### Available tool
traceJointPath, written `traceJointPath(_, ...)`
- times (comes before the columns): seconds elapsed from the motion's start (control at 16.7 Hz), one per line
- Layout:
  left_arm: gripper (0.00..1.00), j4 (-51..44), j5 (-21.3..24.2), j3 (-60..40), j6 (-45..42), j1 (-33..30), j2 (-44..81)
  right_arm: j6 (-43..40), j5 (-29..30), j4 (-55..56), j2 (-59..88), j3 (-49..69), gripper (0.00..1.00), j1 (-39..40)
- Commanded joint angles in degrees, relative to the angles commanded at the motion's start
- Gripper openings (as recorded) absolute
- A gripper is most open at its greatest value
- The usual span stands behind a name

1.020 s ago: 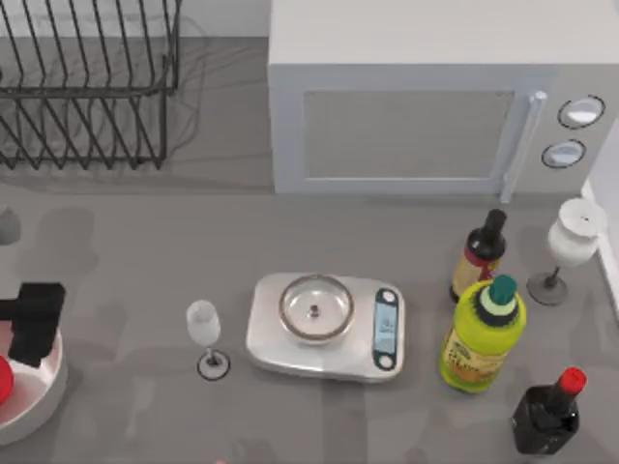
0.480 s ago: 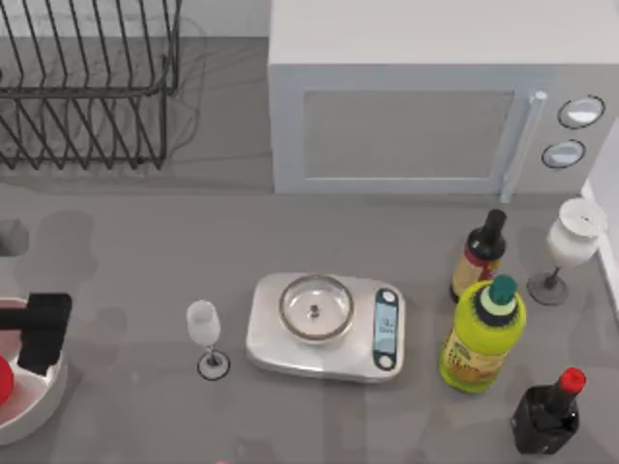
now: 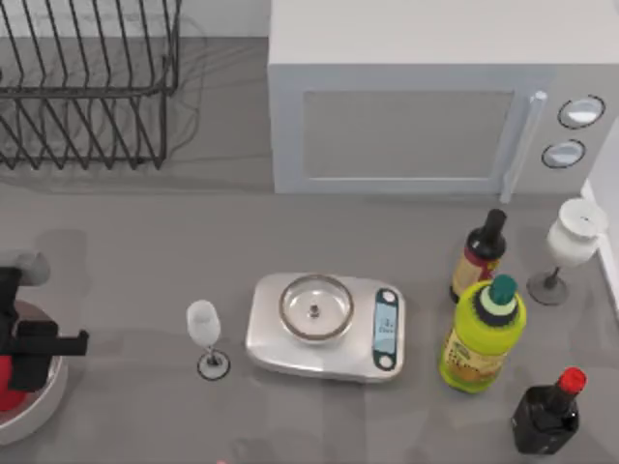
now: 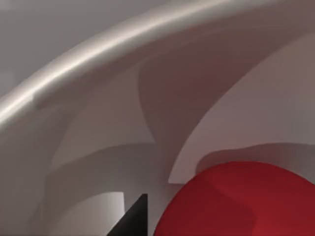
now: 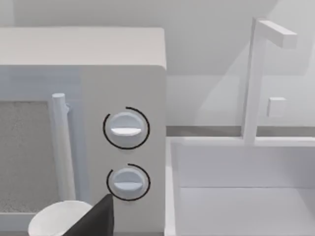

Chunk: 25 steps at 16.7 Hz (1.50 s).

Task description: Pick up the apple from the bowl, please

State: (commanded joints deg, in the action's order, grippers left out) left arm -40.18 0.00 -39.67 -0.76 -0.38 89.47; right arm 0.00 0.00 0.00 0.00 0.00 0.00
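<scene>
Left gripper down in the bowl at the apple, grasp not confirmed, lift not done.

Apple [image 3: 8,385] sits in the bowl [image 3: 44,406] at the table's left edge, toward the near corner. Left gripper [image 3: 29,353] is over it; the left wrist view has the apple [image 4: 246,201] right beside one dark fingertip [image 4: 134,219], inside the bowl wall [image 4: 98,49]. Can't tell whether the fingers are apart or clamped. My read: reach done; close, verify and lift remain. Right arm idle by the microwave [image 5: 98,73], far right, one dark finger [image 5: 96,219] in its wrist view, spread unknown.
</scene>
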Motion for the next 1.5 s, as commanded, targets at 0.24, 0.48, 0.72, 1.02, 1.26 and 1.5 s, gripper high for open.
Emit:
traceJointPath(0.24, 0.92, 0.0, 0.0, 0.0, 0.0, 0.0, 0.0, 0.0, 0.0, 0.0, 0.0, 0.0, 1.00, 0.0)
traceJointPath(0.48, 0.62, 0.0, 0.0, 0.0, 0.0, 0.0, 0.0, 0.0, 0.0, 0.0, 0.0, 0.0, 1.00, 0.0)
traceJointPath(0.72, 0.32, 0.0, 0.0, 0.0, 0.0, 0.0, 0.0, 0.0, 0.0, 0.0, 0.0, 0.0, 1.00, 0.0)
traceJointPath(1.02, 0.00, 0.0, 0.0, 0.0, 0.0, 0.0, 0.0, 0.0, 0.0, 0.0, 0.0, 0.0, 1.00, 0.0)
traceJointPath(1.26, 0.00, 0.0, 0.0, 0.0, 0.0, 0.0, 0.0, 0.0, 0.0, 0.0, 0.0, 0.0, 1.00, 0.0)
traceJointPath(1.5, 0.00, -0.1, -0.1, -1.4, -0.2, 0.2, -1.0, 0.0, 0.0, 0.0, 0.0, 0.0, 1.00, 0.0)
